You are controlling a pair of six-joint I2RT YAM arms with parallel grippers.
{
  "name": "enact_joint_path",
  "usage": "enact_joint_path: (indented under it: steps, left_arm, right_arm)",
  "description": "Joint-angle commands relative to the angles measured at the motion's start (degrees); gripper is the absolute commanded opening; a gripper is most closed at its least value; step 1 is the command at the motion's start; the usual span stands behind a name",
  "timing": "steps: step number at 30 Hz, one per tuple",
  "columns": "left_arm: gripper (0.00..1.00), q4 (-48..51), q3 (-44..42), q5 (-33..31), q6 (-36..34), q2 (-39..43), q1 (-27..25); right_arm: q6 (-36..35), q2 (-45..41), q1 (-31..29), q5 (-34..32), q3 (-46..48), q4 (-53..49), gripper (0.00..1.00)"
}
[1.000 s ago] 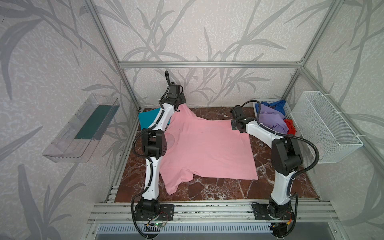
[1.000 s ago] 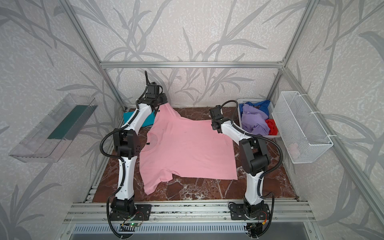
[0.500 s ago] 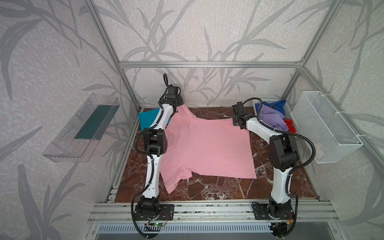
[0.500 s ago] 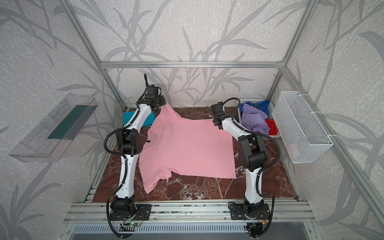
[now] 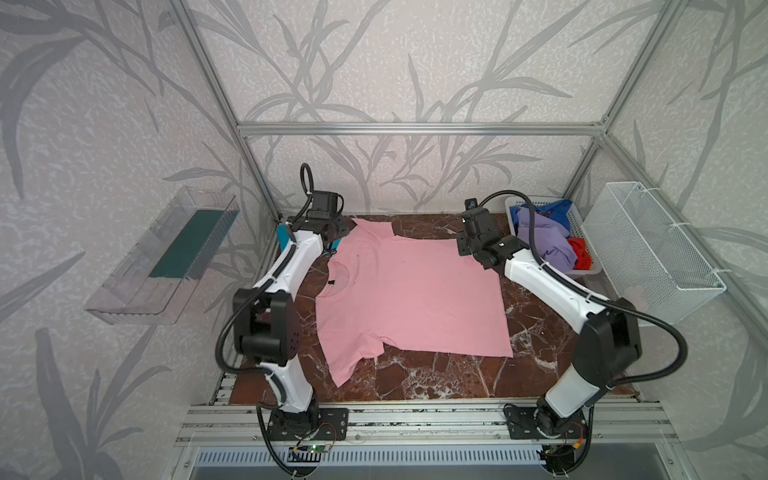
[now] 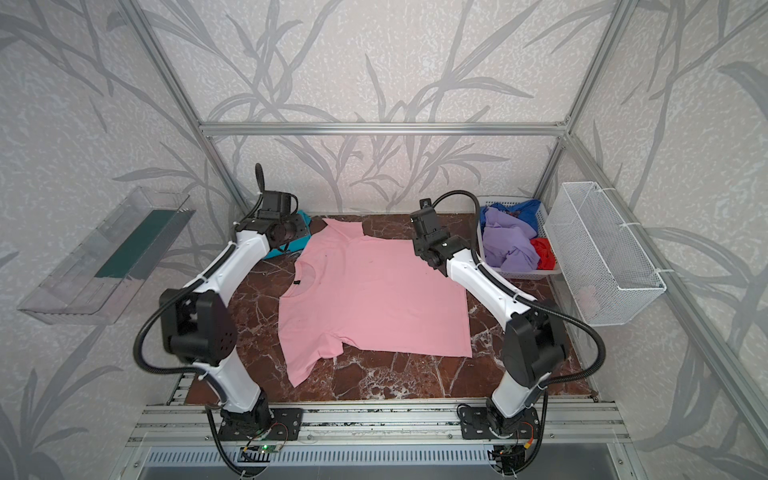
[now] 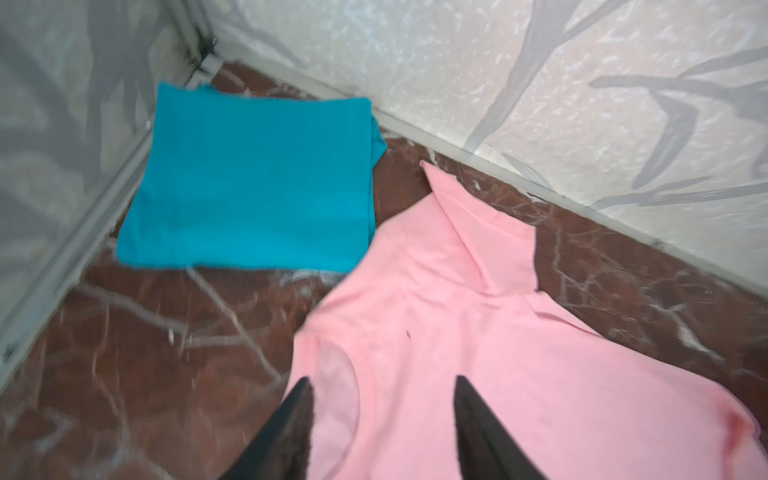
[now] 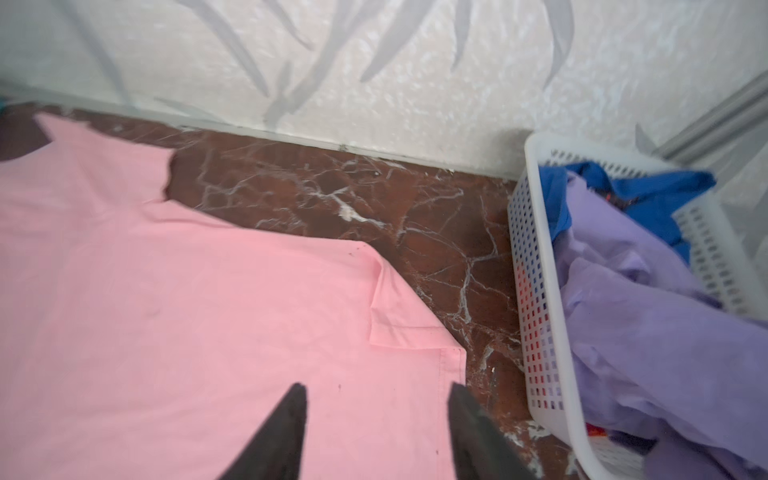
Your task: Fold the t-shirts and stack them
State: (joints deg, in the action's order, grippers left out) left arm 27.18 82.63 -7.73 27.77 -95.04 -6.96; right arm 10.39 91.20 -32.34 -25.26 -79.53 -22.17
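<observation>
- Both claws have let go since a second ago. Back then they were pinched on the far edge of the pink shirt [image 5: 411, 291], holding it up off the table [image 5: 436, 374]. Now that edge has dropped and lies flat.
- And your claws now?
- My left claw [image 7: 382, 380] is spread and empty over the collar end, near the table's far left corner. My right claw [image 8: 375, 385] is spread and empty too, over the hem corner at the far edge, near the basket [image 8: 536, 291].
- Where's the shirt?
- It's mid-table, collar toward the left edge and hem toward the right. One sleeve is at the far edge, and the other points to the near left corner. The teal shirt [image 7: 257, 178] sits folded in the far left corner, just beside the pink shoulder; I can't tell whether they touch. The lavender shirt [image 8: 623, 299], blue shirt [image 8: 648, 195] and red shirt [image 5: 582, 253] are bundled in the basket.
- Which step is this?
- I'd say the spreading is done and the first fold comes next.
- What does that take?
- Probably a fresh pinch with each claw along one long side, sleeve and hem corner together, carried over evenly. The hem corner below my right claw is turned over on itself and the far sleeve has a crease. I'd smooth those first, or the fold may come out crooked.
</observation>
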Motion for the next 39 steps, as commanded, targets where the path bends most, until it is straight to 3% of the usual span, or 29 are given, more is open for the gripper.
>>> enact_joint_path:
  steps: [1,4,9,15,20,24,33,37,39]
  left_arm:
    - [0.18,-2.1,-13.0,-2.1,6.2,9.0,-2.7]
    - [0.10,-1.4,-23.5,-0.9,12.7,17.4,-4.9]
    - [0.13,6.3,-27.5,-4.7,14.4,23.5,-17.6]
    - [0.37,13.7,-29.6,-6.6,18.4,24.3,-34.6]
    - [0.47,15.9,-31.2,-8.2,23.0,16.1,-44.5]
    - [0.57,16.9,-30.0,-10.5,25.1,8.4,-48.1]
    - [0.79,21.7,-30.2,-13.6,29.2,1.7,-48.5]
    - [0.79,19.7,-32.2,-12.1,29.3,1.0,-48.5]
    - [0.66,18.8,-33.1,-11.5,29.3,0.8,-48.3]
  right_arm:
    - [-0.4,-7.5,-6.1,1.7,8.0,-4.6,0.28]
    - [2.4,-14.8,-13.9,3.3,16.0,-7.8,0.12]
    - [13.7,-24.6,-22.4,9.5,30.3,-11.6,0.09]
    - [23.4,-33.3,-22.2,8.0,40.2,-19.9,0.10]
    - [22.6,-35.8,-13.3,14.1,41.9,-21.8,0.10]
    - [21.4,-36.3,-9.4,16.4,42.1,-20.8,0.10]
    - [18.9,-32.1,-8.2,17.4,39.4,-20.5,0.10]
    - [19.3,-31.7,-7.5,17.7,38.6,-20.8,0.10]
    - [20.1,-32.1,-7.0,17.8,39.1,-20.6,0.11]
